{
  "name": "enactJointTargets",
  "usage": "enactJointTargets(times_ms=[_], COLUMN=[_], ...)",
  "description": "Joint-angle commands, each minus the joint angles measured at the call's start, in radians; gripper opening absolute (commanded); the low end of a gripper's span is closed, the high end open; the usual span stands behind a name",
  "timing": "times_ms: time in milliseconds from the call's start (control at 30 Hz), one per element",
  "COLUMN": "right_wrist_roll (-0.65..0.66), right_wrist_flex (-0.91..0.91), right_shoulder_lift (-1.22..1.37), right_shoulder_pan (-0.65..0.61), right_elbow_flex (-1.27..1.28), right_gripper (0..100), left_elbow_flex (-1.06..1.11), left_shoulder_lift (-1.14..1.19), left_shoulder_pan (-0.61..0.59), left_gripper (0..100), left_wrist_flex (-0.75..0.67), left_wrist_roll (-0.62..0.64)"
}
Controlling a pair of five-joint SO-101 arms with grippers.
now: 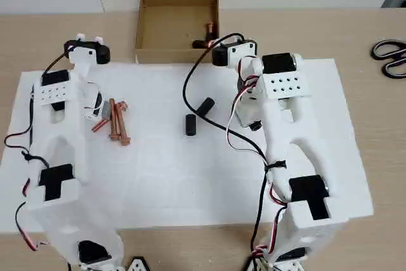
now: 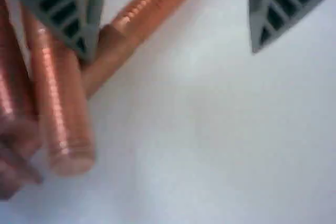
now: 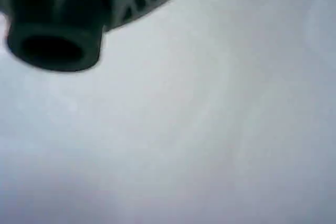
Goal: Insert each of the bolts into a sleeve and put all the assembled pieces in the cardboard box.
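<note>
Copper bolts (image 1: 115, 120) lie in a small cluster on the white foam sheet (image 1: 158, 176), just beside the left gripper (image 2: 172, 48). Its grey fingers (image 2: 63, 9) are spread wide over the foam, one fingertip resting against a slanted bolt (image 2: 152, 6), nothing pinched. The right gripper (image 1: 254, 120) pinches a black sleeve (image 3: 55, 43), its bore facing the camera just above the foam. Two loose sleeves (image 1: 204, 107) lie between the arms, close together. The right arm's black cable (image 1: 187, 80) loops over the foam just beside them and up past the cardboard box (image 1: 147, 30), which stands at the foam's far edge with two assembled pieces (image 1: 207, 36) inside. Scissors (image 1: 390, 55) lie on the wooden table (image 1: 355, 30), well apart.
</note>
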Motion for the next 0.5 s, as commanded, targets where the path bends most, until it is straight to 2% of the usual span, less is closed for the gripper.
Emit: enactJointTargets(times_ms=[0, 133, 467], right_wrist_roll=[0.003, 0.005, 0.008], right_wrist_flex=[0.005, 0.005, 0.004], right_shoulder_lift=[-0.064, -0.064, -0.064], right_shoulder_pan=[0.008, 0.008, 0.010], right_elbow_flex=[-0.041, -0.041, -0.041], right_gripper=[0.4, 0.4, 0.4], left_elbow_flex=[0.019, 0.022, 0.024], left_shoulder_lift=[-0.005, -0.012, -0.014], left_shoulder_pan=[0.014, 0.020, 0.140], left_gripper=[18, 18, 18], left_wrist_flex=[-0.029, -0.021, 0.028], left_wrist_roll=[0.018, 0.031, 0.032])
